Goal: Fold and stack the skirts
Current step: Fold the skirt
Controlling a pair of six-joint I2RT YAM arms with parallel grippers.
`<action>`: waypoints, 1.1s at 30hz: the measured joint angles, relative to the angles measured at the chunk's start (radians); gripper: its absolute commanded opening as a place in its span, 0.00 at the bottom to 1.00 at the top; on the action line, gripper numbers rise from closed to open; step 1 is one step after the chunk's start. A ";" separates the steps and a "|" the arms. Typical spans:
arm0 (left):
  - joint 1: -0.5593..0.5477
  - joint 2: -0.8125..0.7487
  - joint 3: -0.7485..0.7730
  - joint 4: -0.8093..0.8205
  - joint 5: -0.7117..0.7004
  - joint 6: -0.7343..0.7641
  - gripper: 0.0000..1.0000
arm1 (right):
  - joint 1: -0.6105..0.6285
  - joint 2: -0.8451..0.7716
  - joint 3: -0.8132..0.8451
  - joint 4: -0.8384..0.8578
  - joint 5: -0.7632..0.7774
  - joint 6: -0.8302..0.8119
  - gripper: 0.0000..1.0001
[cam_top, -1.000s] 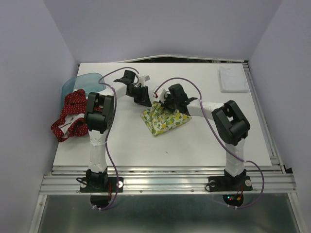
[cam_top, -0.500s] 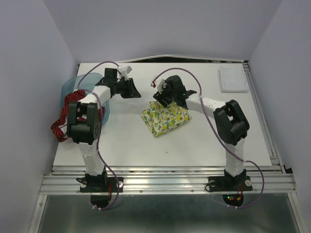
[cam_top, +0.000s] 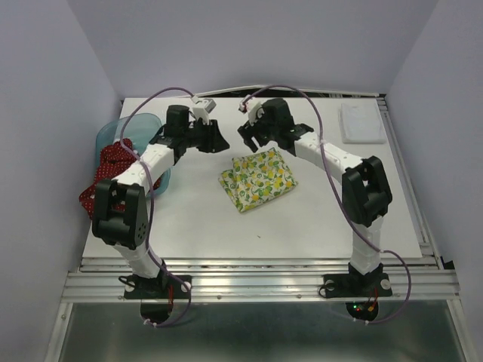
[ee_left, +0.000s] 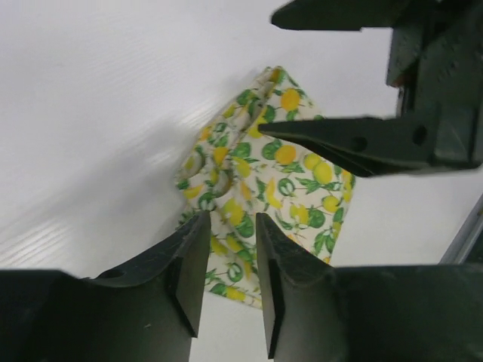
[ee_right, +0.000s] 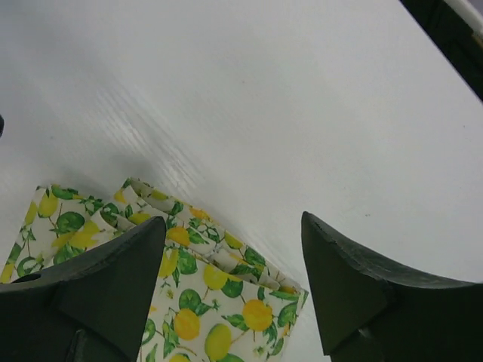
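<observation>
The lemon-print skirt lies near the middle of the surface, folded into a compact, roughly square packet set at a slant. The right wrist view shows its layered edges rumpled, with loose raised folds, and one corner looks slightly ruffled in the left wrist view.

Both grippers hover just past its far edge, touching no cloth. The right gripper has its fingers spread wide and holds nothing; in its own camera bare surface and the packet's edge show between them. The left gripper has its fingers drawn close with only a slim gap, also empty.

The red dotted skirt is well apart at the left edge, crumpled and unfolded, draped over and beside the blue bin and partly hidden under the left arm.

I judge the first fold done and the task about halfway: one skirt is folded, the other untouched, and nothing is stacked.

The next move probably falls to the left arm. It would go back down to the lemon skirt's left corner and adjust it, leaving the red skirt where it is. Later both grippers can spread the red skirt, fold it and set it on the lemon packet. The loose, tangled cloth may snag on the bin rim.
</observation>
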 measured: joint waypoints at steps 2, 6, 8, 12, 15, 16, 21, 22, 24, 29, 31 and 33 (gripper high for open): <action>-0.060 -0.018 0.000 0.008 -0.010 0.017 0.58 | -0.044 -0.018 0.025 -0.075 -0.056 0.029 0.76; -0.146 0.002 0.000 0.013 -0.016 0.060 0.67 | -0.184 -0.039 0.048 -0.185 -0.185 0.087 0.78; -0.156 0.048 0.031 -0.023 -0.014 0.100 0.67 | -0.269 -0.036 0.051 -0.245 -0.277 0.121 0.76; -0.158 0.174 0.146 -0.110 -0.007 0.204 0.52 | -0.399 0.000 0.062 -0.333 -0.435 0.161 0.64; -0.166 0.221 0.176 -0.149 -0.003 0.246 0.47 | -0.421 0.055 0.066 -0.364 -0.551 0.187 0.62; -0.170 0.228 0.177 -0.162 -0.004 0.254 0.42 | -0.419 0.070 0.066 -0.370 -0.583 0.195 0.61; -0.184 0.266 0.177 -0.177 -0.049 0.242 0.24 | -0.389 0.136 0.062 -0.389 -0.693 0.238 0.55; -0.184 0.284 0.176 -0.177 -0.068 0.231 0.19 | -0.384 0.135 0.058 -0.386 -0.704 0.248 0.55; -0.179 0.313 0.173 -0.177 -0.103 0.216 0.15 | -0.380 0.125 0.047 -0.370 -0.714 0.268 0.54; -0.147 0.375 0.173 -0.167 -0.153 0.172 0.05 | -0.380 0.042 -0.044 -0.304 -0.715 0.351 0.56; -0.136 0.375 0.173 -0.158 -0.174 0.166 0.00 | -0.380 0.006 -0.070 -0.283 -0.713 0.375 0.54; -0.126 0.378 0.173 -0.152 -0.179 0.154 0.00 | -0.380 -0.027 -0.093 -0.257 -0.719 0.394 0.51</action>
